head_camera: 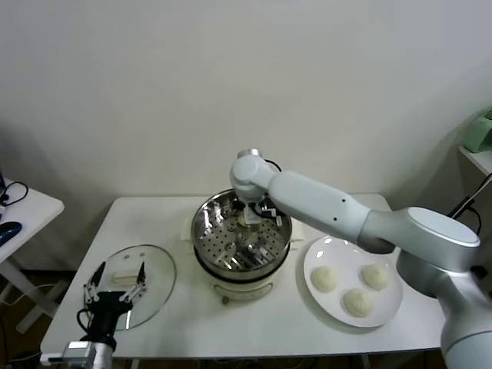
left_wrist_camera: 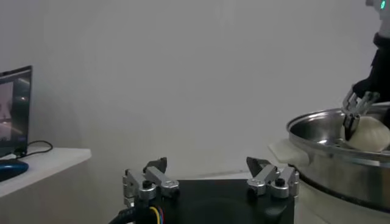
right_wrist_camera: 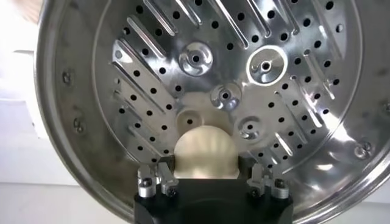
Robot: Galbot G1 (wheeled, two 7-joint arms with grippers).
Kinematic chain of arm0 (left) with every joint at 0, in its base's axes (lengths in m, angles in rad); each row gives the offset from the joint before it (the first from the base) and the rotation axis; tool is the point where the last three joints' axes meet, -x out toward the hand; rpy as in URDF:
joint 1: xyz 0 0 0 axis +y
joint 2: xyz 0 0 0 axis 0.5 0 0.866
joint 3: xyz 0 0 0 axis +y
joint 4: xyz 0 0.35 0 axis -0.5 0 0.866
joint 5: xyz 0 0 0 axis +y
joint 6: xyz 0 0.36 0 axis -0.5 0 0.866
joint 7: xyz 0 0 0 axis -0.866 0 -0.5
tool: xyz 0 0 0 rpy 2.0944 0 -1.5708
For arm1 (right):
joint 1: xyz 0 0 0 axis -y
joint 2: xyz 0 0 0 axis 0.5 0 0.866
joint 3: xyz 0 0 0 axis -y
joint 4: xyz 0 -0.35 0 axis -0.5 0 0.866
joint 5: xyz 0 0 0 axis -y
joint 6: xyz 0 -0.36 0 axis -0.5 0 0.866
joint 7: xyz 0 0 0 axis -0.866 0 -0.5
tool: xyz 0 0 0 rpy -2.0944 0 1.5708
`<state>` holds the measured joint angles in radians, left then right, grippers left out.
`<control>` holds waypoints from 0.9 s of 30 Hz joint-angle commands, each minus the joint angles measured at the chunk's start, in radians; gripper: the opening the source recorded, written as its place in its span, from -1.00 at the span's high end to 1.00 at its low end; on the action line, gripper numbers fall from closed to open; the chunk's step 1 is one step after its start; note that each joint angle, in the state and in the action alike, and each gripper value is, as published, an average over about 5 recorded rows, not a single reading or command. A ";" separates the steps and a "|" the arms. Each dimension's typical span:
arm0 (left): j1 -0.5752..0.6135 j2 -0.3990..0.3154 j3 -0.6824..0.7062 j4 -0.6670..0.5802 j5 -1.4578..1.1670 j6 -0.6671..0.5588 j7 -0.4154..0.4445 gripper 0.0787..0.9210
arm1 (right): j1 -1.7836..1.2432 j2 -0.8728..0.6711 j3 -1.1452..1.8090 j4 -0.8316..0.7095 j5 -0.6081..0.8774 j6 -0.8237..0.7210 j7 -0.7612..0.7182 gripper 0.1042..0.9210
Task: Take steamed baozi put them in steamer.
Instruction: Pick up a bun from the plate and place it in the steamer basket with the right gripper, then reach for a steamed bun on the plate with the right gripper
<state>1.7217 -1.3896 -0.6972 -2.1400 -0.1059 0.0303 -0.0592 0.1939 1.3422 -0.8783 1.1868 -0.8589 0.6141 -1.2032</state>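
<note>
Near edge of the white tabletop (head_camera: 307, 327), robot's left corner: the left gripper (head_camera: 115, 285), idle, fingers spread wide with nothing between them, hanging over the near rim of a round glass lid (head_camera: 150, 270) that lies flat on the table; a small pale knob (head_camera: 125, 274) sits at the lid's centre. Near edge, right side: a flat white plate (head_camera: 314, 257) carrying three steamed baozi, one at the plate's left (head_camera: 324, 278), one at its near side (head_camera: 357, 302), one at its far right (head_camera: 376, 276), all set apart from each other. Centre of the tabletop: the steamer (head_camera: 207, 231), a shiny steel pot with a perforated tray, standing on a white base between lid and plate. Inside it, toward the far side of the tray: the fourth baozi (right_wrist_camera: 204, 152), cream-white and domed, sitting between the fingers of the right gripper (right_wrist_camera: 205, 175); the right wrist view shows the fingers flanking the bun on both sides, partly parted, and whether they press it or stand just clear cannot be told. The right arm (head_camera: 330, 204) reaches in from the right over the plate. Far left, apart from the table: a second white surface (head_camera: 23, 211) with a dark cable and a blue object.
</note>
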 commanded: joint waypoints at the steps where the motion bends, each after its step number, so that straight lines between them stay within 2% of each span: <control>1: 0.000 -0.002 0.001 0.002 0.000 0.001 0.001 -0.77 | -0.012 0.006 0.004 -0.016 -0.015 0.007 0.006 -0.49; 7: -0.001 -0.006 0.001 -0.003 0.002 0.004 0.002 -0.77 | -0.003 0.008 0.018 -0.023 -0.014 0.027 0.013 -0.74; 12: -0.006 -0.005 0.001 -0.002 0.005 0.008 -0.001 -0.77 | 0.040 -0.020 0.023 0.018 0.047 0.045 -0.011 -0.76; 16: -0.007 -0.001 0.000 0.002 0.006 0.009 -0.003 -0.77 | 0.129 -0.086 0.003 0.091 0.172 0.034 -0.051 -0.76; 18: -0.007 0.002 0.000 0.002 0.006 0.010 -0.004 -0.77 | 0.193 -0.140 -0.015 0.130 0.280 0.008 -0.079 -0.76; 21: -0.010 0.007 0.002 0.001 0.006 0.013 -0.006 -0.77 | 0.311 -0.230 -0.066 0.162 0.525 -0.101 -0.119 -0.76; 27: -0.028 0.017 0.011 0.000 0.006 0.011 -0.018 -0.77 | 0.561 -0.390 -0.332 0.109 1.150 -0.521 -0.127 -0.76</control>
<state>1.7027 -1.3792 -0.6889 -2.1413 -0.1009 0.0447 -0.0728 0.4988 1.1233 -1.0087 1.2809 -0.3098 0.4225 -1.2887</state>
